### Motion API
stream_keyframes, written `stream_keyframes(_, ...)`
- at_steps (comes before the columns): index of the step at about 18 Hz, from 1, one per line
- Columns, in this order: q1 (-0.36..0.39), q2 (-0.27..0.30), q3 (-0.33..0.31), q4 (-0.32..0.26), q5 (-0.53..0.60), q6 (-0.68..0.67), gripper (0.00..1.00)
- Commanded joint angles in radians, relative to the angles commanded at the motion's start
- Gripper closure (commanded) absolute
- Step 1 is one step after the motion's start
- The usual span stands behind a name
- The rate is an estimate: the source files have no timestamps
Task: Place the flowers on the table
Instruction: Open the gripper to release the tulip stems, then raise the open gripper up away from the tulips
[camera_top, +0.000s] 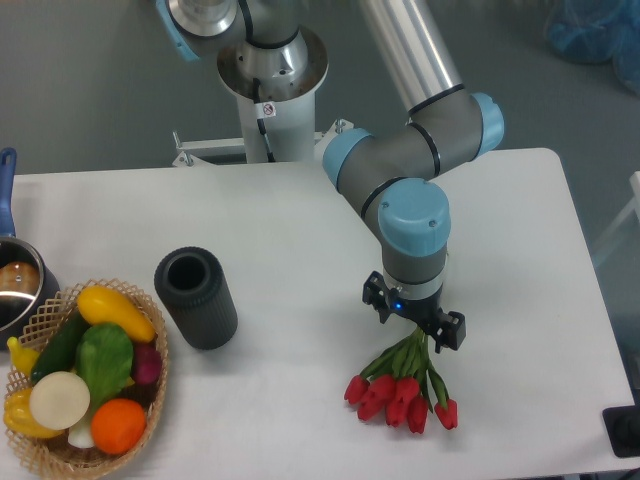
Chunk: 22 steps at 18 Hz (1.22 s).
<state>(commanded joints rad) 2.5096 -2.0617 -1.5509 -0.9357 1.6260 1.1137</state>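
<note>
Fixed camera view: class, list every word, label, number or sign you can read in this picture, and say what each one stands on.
No text can be read in this view.
Small round red and white sticker on the white robot pedestal: a sign of some kind, too small to read.
Gripper, flowers, black cylinder, wicker basket and table: no writing visible.

The flowers (402, 388) are lying on the white table (520, 240), red buds pointing toward six o'clock. The gripper (420, 324) is hanging over their stems. At nine o'clock, a black cylinder (195, 297) is standing beside a wicker basket (60, 400).
</note>
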Motion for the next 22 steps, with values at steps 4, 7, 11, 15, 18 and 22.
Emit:
stream_keyframes(4,0.005,0.003,0.0,0.0,0.0,0.0,0.0)
stream_keyframes(7,0.006,0.003,0.0,0.002,0.0,0.0,0.0)
stream_keyframes(11,0.005,0.02,-0.003,0.006,0.002,0.008,0.0)
stream_keyframes(15,0.012,0.021,-0.003,0.006,0.006,0.009,0.0)
stream_keyframes(18,0.02,0.021,-0.003,0.008,0.011,0.009,0.0)
stream_keyframes(22,0.037,0.041,0.002,0.006,0.009,0.011,0.0)
